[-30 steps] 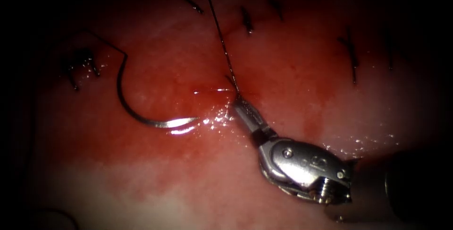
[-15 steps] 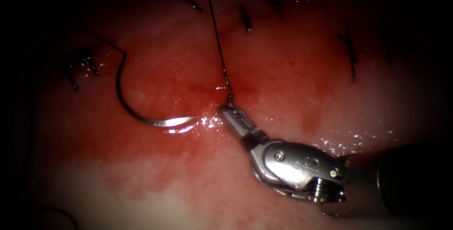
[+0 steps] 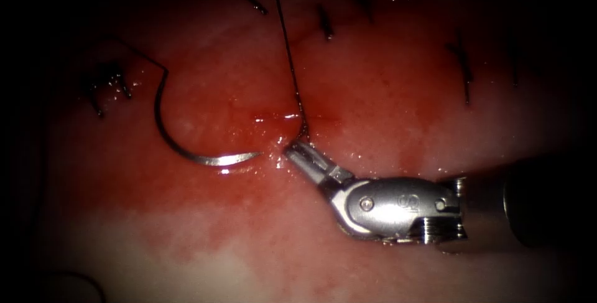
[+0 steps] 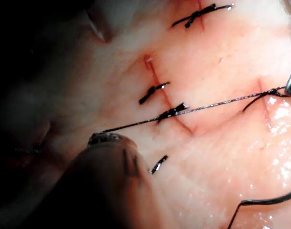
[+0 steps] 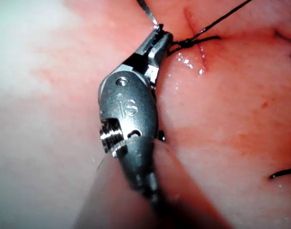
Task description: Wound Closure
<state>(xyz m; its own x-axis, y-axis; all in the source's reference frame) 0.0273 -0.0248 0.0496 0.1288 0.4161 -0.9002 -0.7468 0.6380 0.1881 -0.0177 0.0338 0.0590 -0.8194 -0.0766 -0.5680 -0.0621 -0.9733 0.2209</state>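
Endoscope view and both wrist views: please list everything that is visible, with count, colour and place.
tissue: one, pale pink, under everything.
cuts: several red lines, one at the centre of the endoscope view.
red fluid: a stain around the centre cut.
needle: one, silver, curved, lying free on the tissue left of the cut.
thread: one dark strand, from the top edge down to the centre cut.
finished stitches: several, black, along the upper tissue.
left tool: tip beside the thread.
right tool: jaws shut on the thread at the centre cut.

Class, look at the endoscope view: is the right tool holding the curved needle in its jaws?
No. The needle lies free on the tissue, left of the right tool, whose closed jaws sit at the thread.
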